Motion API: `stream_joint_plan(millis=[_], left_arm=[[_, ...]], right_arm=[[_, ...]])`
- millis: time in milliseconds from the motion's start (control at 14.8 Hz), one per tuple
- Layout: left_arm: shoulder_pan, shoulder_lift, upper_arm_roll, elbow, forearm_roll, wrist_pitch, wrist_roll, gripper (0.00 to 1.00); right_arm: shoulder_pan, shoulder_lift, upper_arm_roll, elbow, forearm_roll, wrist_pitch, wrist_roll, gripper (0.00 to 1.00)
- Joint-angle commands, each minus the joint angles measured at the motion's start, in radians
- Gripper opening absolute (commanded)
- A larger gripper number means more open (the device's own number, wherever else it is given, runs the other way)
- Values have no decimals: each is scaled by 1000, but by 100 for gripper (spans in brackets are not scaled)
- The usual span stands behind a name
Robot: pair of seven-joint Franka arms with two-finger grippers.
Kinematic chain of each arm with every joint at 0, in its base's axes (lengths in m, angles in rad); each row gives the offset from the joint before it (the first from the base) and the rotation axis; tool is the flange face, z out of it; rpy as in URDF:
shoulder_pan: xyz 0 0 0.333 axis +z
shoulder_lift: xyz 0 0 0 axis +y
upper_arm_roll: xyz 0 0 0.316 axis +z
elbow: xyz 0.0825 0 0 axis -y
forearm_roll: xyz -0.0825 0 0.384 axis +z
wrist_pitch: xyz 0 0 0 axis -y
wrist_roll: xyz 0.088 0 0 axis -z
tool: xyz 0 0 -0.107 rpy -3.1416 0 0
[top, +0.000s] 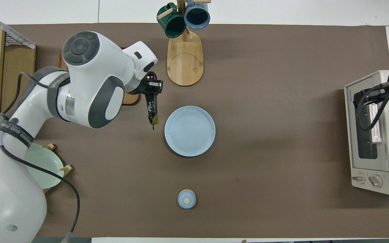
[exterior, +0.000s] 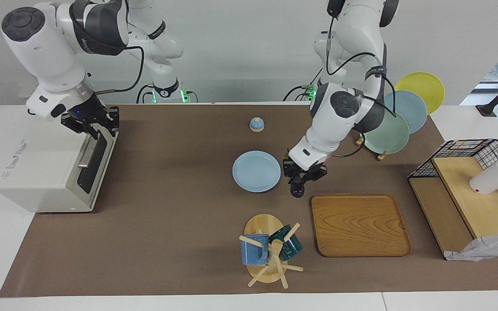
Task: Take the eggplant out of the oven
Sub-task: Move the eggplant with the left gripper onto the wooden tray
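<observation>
Left gripper (exterior: 299,176) is clamped on the eggplant (top: 151,104), holding it up beside the blue plate (exterior: 256,171), long axis running toward the robots with the stem end nearest them. Right gripper (exterior: 91,123) sits at the oven (exterior: 50,168) door's top edge; can't tell its fingers. One eggplant, one oven.

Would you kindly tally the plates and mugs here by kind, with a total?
Plates: 4 (light blue plate, green plate, blue plate, yellow plate)
Mugs: 3 (blue mug, green mug, white mug)
Total: 7
</observation>
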Motion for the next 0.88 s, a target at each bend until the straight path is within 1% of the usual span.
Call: stream_joint_plan(millis=[0, 135, 270, 337, 404, 472, 539, 607, 674, 742, 809], left_arm=[[97, 39, -8, 43, 48, -17, 8, 0], [137, 48, -8, 46, 91, -12, 30, 0], [166, 86, -7, 55, 99, 16, 59, 0], [187, 114, -7, 79, 114, 31, 73, 0], [203, 151, -7, 105, 128, 39, 79, 0], [218, 175, -8, 119, 139, 52, 88, 0], [220, 192, -8, 128, 143, 74, 88, 0], [220, 214, -7, 133, 146, 95, 88, 0], [223, 221, -7, 130, 160, 129, 97, 0], [237, 224, -8, 119, 178, 176, 117, 0], [247, 225, -8, 104, 180, 184, 128, 0]], right_arm=[[-13, -6, 8, 4, 27, -19, 12, 100], [-13, -10, 8, 5, 27, -19, 32, 100], [-19, -10, 6, 11, 28, -25, 43, 100], [-23, -13, 2, 13, 35, -43, 45, 100], [-10, -41, -3, -1, 36, -42, 51, 100], [10, -68, -1, -10, 29, -69, 75, 100], [32, -81, -8, -22, 32, -91, 103, 100], [44, -84, -33, -29, 32, -93, 107, 100], [65, -87, -58, -27, 33, -91, 107, 100], [67, -107, -61, -30, 33, -84, 109, 100], [67, -117, -61, -38, 33, -87, 111, 100]])
